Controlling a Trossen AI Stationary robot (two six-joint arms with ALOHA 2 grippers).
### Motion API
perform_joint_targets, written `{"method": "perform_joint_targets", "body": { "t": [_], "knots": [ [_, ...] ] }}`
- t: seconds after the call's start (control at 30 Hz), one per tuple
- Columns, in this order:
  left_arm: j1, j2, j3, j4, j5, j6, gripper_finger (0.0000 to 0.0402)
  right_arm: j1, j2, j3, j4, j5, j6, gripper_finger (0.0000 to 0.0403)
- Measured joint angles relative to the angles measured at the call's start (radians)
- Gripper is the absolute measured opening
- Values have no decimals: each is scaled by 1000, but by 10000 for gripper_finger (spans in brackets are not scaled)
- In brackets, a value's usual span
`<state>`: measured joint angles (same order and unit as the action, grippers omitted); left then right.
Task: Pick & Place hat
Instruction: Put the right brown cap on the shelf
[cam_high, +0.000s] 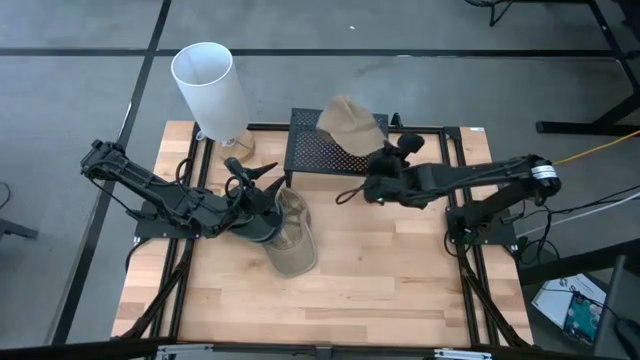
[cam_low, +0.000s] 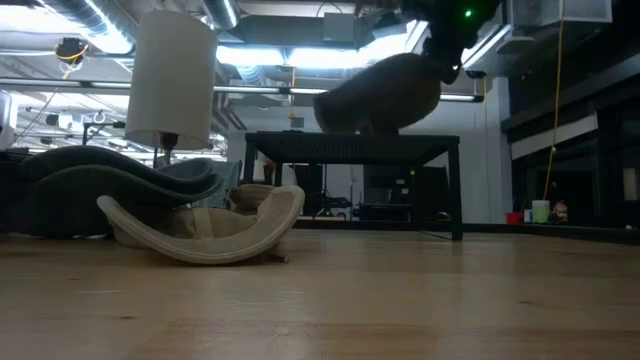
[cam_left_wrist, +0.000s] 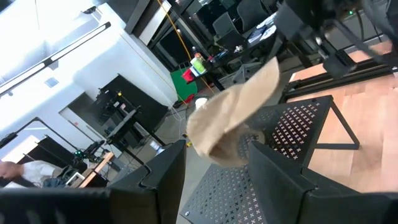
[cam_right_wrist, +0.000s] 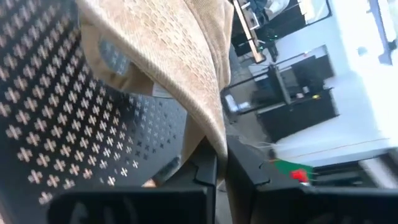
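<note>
Left gripper (cam_high: 268, 205) is held well above the wooden table (cam_high: 400, 290), at the left-centre of the board, its two dark fingers (cam_left_wrist: 163, 180) standing apart with open space between them; nothing is seen pinched in that gap. Just beside it, and partly under the arm's end in the high view, lies a tan hat (cam_high: 292, 235) upturned on the wood, its curved rim rocking up like a shallow bowl in the low view (cam_low: 205, 228). Behind the left arm, near the table's back left corner, a white lamp shade (cam_high: 210, 88) stands upright on its base. Moving right, a black perforated stand (cam_high: 325, 152) occupies the back middle of the table, its mesh top raised on thin legs. A second tan hat (cam_high: 350, 120) hangs over the back right part of that stand; in the low view it appears dark and is just above the stand's top, though whether it touches the mesh I cannot tell. Right gripper (cam_high: 385, 165) reaches in from the right side with its fingers together, clamped on the edge of this second hat, whose woven fabric (cam_right_wrist: 180, 56) drapes over the mesh directly ahead of the pinched fingers.
</note>
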<state>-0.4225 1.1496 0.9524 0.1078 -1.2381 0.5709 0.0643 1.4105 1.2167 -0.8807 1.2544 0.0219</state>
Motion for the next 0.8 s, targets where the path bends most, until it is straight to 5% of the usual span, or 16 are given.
{"method": "perform_joint_targets", "body": {
  "t": [0.4,0.8],
  "knots": [
    [0,0,0,0,0,0,169,0,222,189,-368,1,174,16],
    [0,0,0,0,0,0,169,1,226,200,-497,-199,394,15]
  ]
}}
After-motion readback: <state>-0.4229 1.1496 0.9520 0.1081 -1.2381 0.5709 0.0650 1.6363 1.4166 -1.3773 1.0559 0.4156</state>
